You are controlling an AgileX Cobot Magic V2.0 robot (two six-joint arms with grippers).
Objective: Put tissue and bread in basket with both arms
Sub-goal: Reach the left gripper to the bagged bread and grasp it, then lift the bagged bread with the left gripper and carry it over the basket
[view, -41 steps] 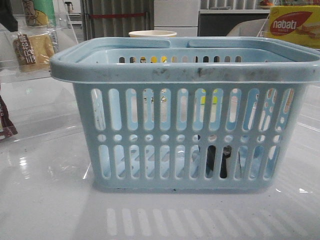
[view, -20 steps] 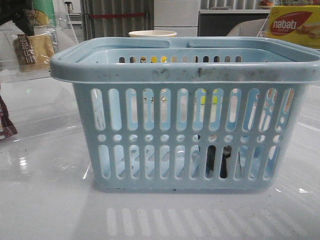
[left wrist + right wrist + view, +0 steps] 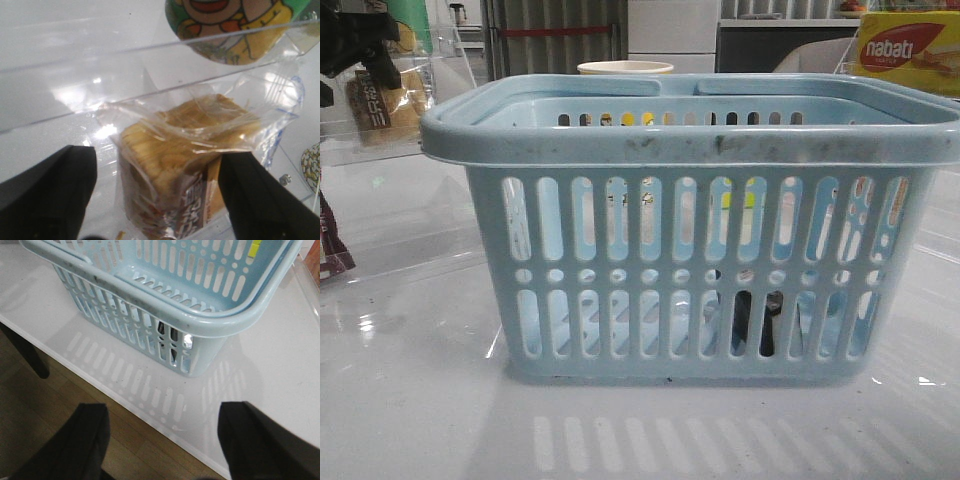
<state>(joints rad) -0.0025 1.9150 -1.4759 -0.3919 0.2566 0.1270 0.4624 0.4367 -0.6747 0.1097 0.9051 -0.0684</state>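
Note:
The bread [image 3: 390, 100], yellow-brown in a clear wrapper with a brown-and-white label, stands at the far left behind the basket. My left gripper [image 3: 355, 45] is down over it. In the left wrist view the gripper [image 3: 157, 155] is open with the bread [image 3: 170, 165] between its fingers, one finger [image 3: 250, 195] against the wrapper. The light-blue basket [image 3: 690, 140] fills the middle. A dark packet low inside it, seen through the slots [image 3: 750, 325], looks like the tissue [image 3: 167, 340]. My right gripper [image 3: 165, 410] is open and empty, off the basket's [image 3: 200, 317] corner over the table's edge.
A yellow nabati box [image 3: 905, 50] stands at the back right. A paper cup [image 3: 625, 68] is behind the basket. A dark brown wrapper [image 3: 332, 250] lies at the left edge. A clear plastic bin wall [image 3: 150, 47] runs beside the bread. Wood floor [image 3: 65, 405] shows below the table edge.
My left gripper has come down from the top left onto the bread and now covers its upper part. The basket has not moved.

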